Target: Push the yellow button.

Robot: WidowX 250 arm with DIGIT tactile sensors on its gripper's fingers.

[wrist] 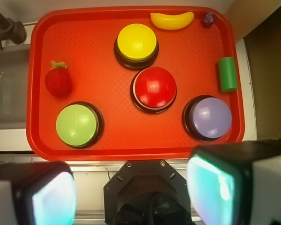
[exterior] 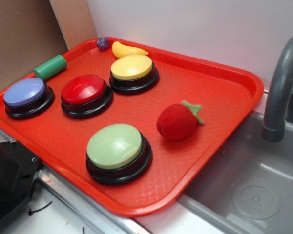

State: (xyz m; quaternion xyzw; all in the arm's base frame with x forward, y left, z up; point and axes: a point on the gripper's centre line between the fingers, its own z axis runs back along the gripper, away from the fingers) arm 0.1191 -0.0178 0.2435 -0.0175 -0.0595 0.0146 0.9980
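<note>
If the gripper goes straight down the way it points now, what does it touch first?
Probably not a button. In the wrist view the open gripper hangs over the near edge of the tray, so it would likely meet that first. The yellow button lies farther ahead; depth is uncertain.

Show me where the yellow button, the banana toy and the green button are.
yellow button (wrist: 137,41), wrist view, middle of the dome cap.
banana toy (wrist: 172,20), wrist view, middle of its body.
green button (exterior: 115,145), exterior view, top of the dome.
</note>
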